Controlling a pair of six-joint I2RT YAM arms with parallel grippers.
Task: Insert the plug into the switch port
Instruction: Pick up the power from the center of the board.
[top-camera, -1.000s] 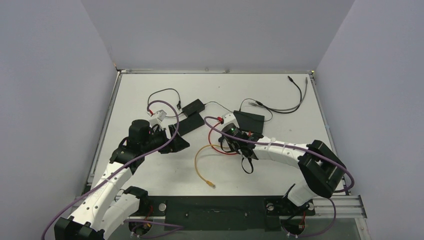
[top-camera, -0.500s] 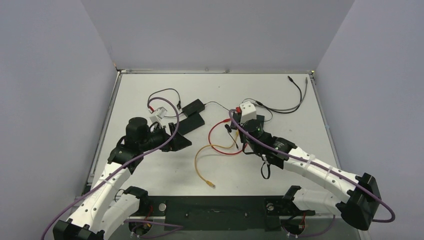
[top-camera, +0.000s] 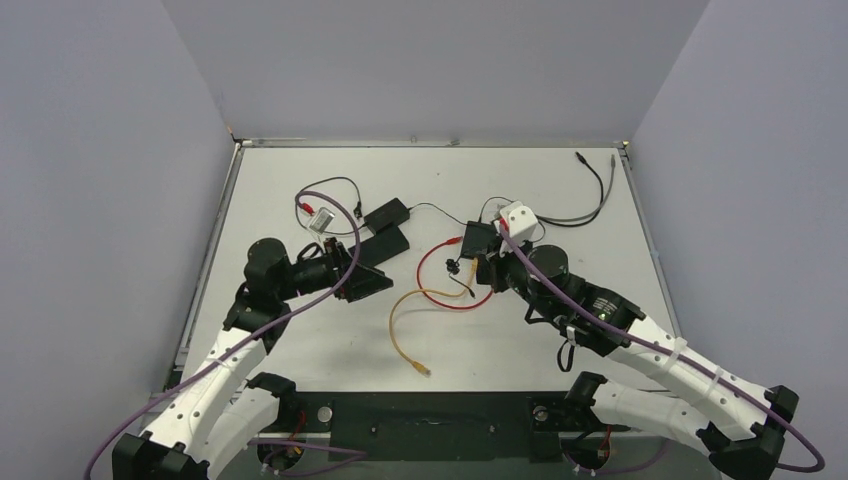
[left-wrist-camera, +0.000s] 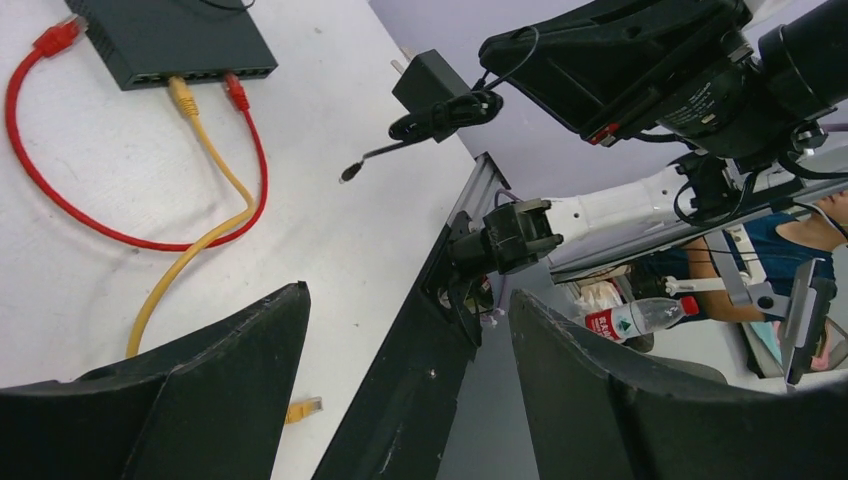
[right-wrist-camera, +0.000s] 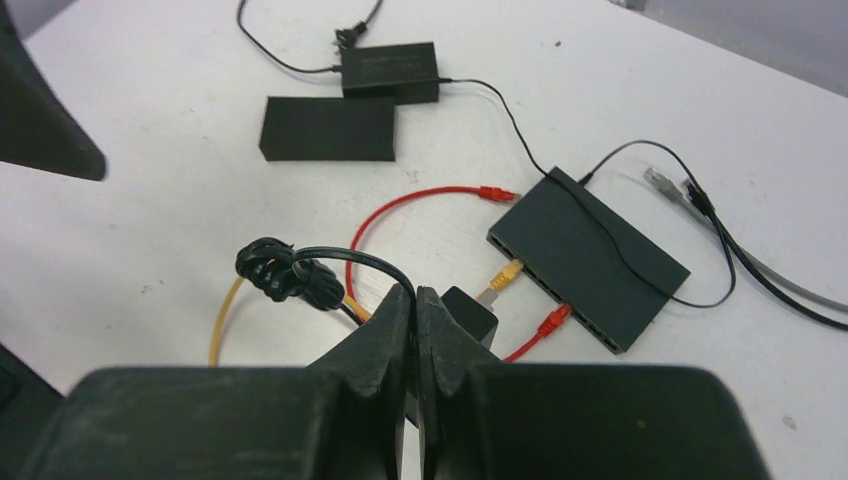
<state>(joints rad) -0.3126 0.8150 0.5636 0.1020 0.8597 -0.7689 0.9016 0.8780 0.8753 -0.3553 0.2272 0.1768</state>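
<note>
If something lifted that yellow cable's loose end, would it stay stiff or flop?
Likely floppy: the yellow cable lies in a loose curve. Probably light, being thin. Its other end sits in the switch, so pulling far may drag that.

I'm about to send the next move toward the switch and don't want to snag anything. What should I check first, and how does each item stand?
1. Grip: right gripper jaws shut on the black adapter cable: ok.
2. Plug position: barrel plug hangs free, apart from the switch, not at a port: not ok.
3. Free port: yellow plug and red plug fill two front ports; the rest: cannot tell.
4. Other arm: left gripper jaws open and empty: ok.
</note>
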